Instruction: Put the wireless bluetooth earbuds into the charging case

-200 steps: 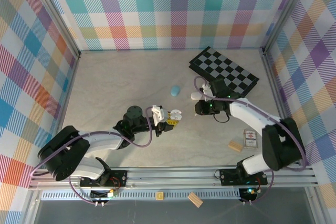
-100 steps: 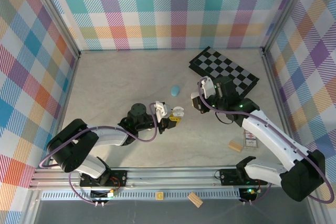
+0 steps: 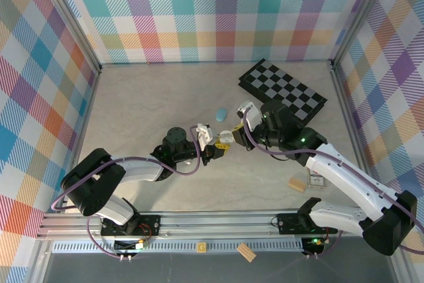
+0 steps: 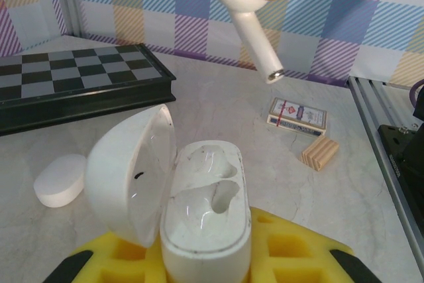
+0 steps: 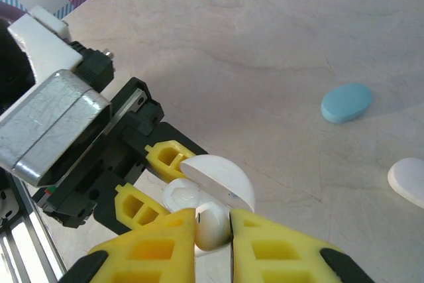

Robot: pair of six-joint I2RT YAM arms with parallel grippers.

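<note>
A pale marbled bench (image 3: 146,97) is enclosed by plaid walls (image 3: 199,11), and a chessboard (image 3: 281,87) is laid at its far right. Near the bench's middle an open white case (image 4: 199,217) is clamped upright between the yellow fingers of the left gripper (image 4: 205,256), its lid swung to one side and its two sockets exposed. A white earbud (image 4: 246,21) is pinched in the right gripper (image 5: 212,243) and held just above the case, stem pointed down, apart from it. A blue oval (image 5: 346,103) and a white oval (image 4: 59,180) are seen lying on the bench beyond the case. A card pack (image 4: 297,115) and a wooden block (image 4: 320,152) are set well off to the right.
</note>
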